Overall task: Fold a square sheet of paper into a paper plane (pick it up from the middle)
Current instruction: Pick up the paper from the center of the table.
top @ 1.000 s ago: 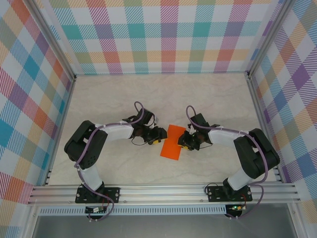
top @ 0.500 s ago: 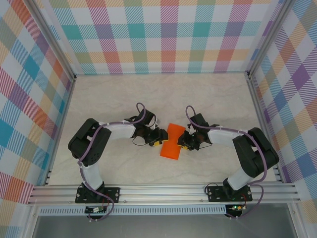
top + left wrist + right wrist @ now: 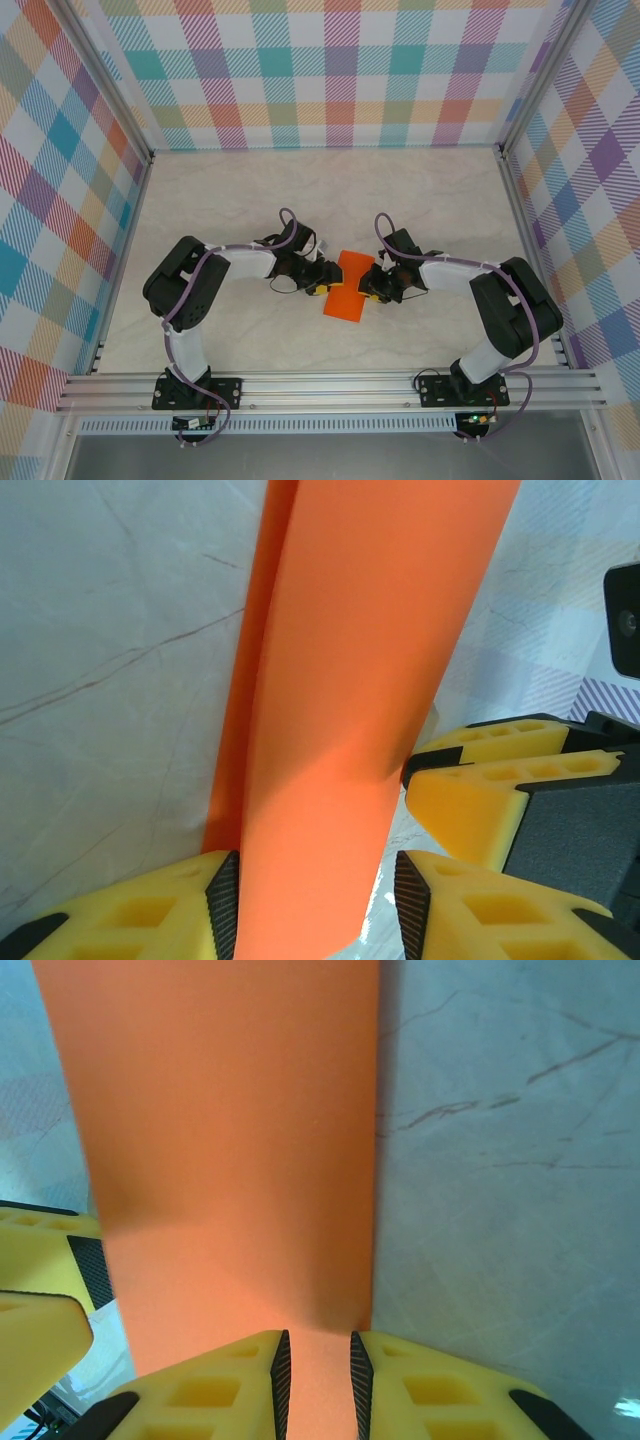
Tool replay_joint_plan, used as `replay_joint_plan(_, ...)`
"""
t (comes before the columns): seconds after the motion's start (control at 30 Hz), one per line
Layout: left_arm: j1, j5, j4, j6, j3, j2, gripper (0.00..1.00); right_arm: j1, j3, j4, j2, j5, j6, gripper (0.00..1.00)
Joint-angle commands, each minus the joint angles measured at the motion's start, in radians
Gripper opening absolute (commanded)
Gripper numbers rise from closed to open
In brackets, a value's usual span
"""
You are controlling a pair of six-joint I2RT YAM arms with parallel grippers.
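- Since a second earlier, the left arm had swung its elbow to the right and pushed the left gripper closer against the left edge of the square sheet of paper. The right arm had kept its place.
- On the left, seen from the left wrist, the yellow fingers stood on either side of a bowed band of orange paper. Whether they pinched it or only straddled it could not be told.
- In the middle, the sheet lay on the pale marble table between the two arms, near its front half. Its left side was lifted and curled over, and no plane shape showed yet.
- On the right, the right gripper stood part open at the sheet's right edge, with orange paper showing between its pads.
- Judged risks: if the left fingers closed while the paper was bowed, they could crush in a stray wrinkle rather than a clean crease. If the arms drew apart, the thin sheet could tear or slip out of the right pinch. A skewed edge here would leave the fold crooked.
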Motion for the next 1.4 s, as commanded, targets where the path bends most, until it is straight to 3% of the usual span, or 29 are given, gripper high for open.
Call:
replay_joint_plan(0.0, 0.004, 0.04, 0.029, -0.008, 0.021, 0.016, 0.45, 0.005, -0.002, 0.004, 0.017, 0.032, 0.001, 0.26)
replay_joint_plan(0.4, 0.004, 0.051, 0.011, 0.012, 0.084, 0.067, 0.35, 0.004, 0.018, 0.004, 0.015, 0.022, -0.009, 0.26)
replay_joint_plan(0.73, 0.015, 0.064, 0.041, 0.022, 0.111, 0.09, 0.11, 0.004, 0.039, -0.035, -0.083, 0.041, -0.042, 0.31)
replay_joint_plan(0.83, 0.021, 0.06, 0.043, 0.022, 0.107, 0.069, 0.02, 0.004, 0.026, -0.043, -0.143, 0.056, -0.052, 0.37)
replay_joint_plan(1.1, 0.059, -0.022, -0.068, 0.067, 0.077, -0.059, 0.0, 0.005, -0.003, -0.109, -0.346, 0.176, -0.101, 0.61)
replay_joint_plan(1.37, 0.083, -0.084, -0.14, 0.068, 0.075, -0.121, 0.0, 0.005, -0.002, -0.13, -0.4, 0.241, -0.098, 0.63)
